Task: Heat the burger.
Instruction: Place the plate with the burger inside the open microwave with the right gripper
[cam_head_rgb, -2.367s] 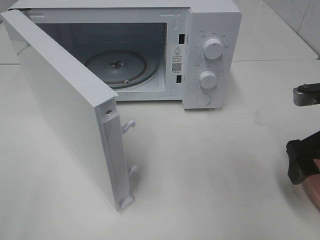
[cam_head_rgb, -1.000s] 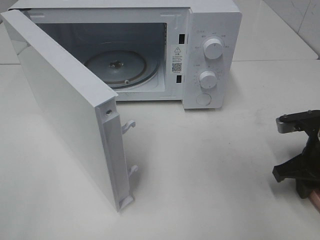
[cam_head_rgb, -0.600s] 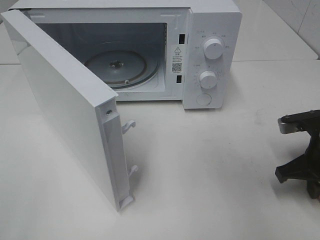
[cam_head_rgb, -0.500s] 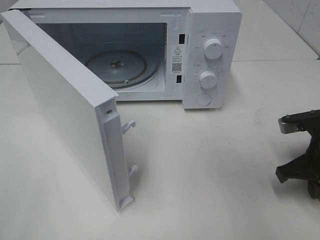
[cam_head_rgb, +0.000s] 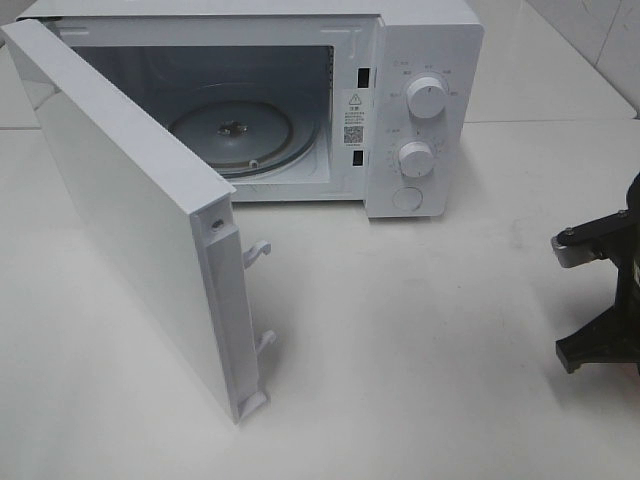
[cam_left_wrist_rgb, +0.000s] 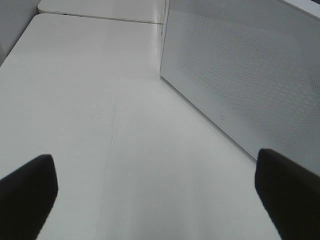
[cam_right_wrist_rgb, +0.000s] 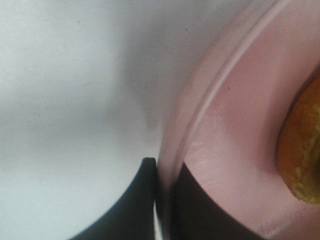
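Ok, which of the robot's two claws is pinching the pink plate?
The right gripper: its jaws are shut on the rim of the pink plate. The left gripper is wide open above the table, holding nothing.

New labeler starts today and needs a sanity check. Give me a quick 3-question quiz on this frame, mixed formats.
1. True or false: the microwave door stands open.
2. Short answer: what food sits on the pink plate?
3. Pick one: the right gripper is shut on
A) a spoon
B) the pink plate's rim
C) the microwave door

Key
1. True.
2. The burger. Only its edge shows in the right wrist view.
3. B.
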